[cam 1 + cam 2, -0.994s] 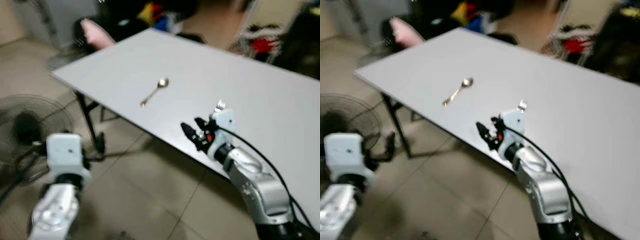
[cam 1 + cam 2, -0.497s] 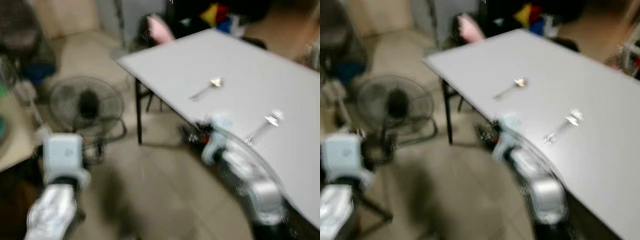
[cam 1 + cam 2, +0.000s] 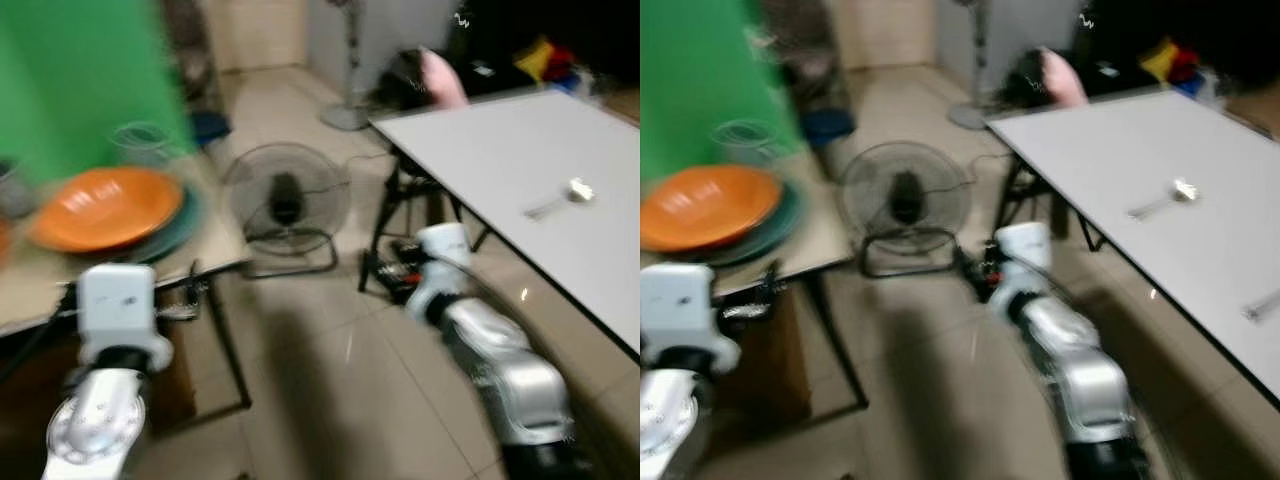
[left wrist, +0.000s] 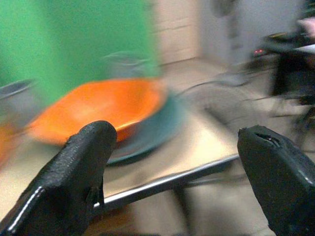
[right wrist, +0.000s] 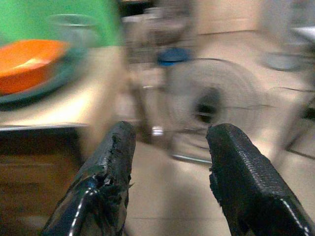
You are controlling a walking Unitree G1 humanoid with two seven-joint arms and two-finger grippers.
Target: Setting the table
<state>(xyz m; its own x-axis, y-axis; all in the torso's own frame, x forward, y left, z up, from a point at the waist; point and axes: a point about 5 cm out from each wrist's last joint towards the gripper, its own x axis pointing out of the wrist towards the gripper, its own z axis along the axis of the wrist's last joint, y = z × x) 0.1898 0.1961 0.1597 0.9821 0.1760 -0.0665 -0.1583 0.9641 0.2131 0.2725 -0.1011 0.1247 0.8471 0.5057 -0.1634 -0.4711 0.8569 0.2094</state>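
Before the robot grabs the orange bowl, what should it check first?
1. Left gripper open: ok, fingers wide apart.
2. Right gripper open and holding nothing: ok.
3. Orange bowl within view on the side table: ok, it sits on a teal plate.
4. Picture steady enough to aim: not ok, all views are blurred.
5. Floor fan out of the way: cannot tell, it stands between both tables.
6. Spoon already on the white table: ok.
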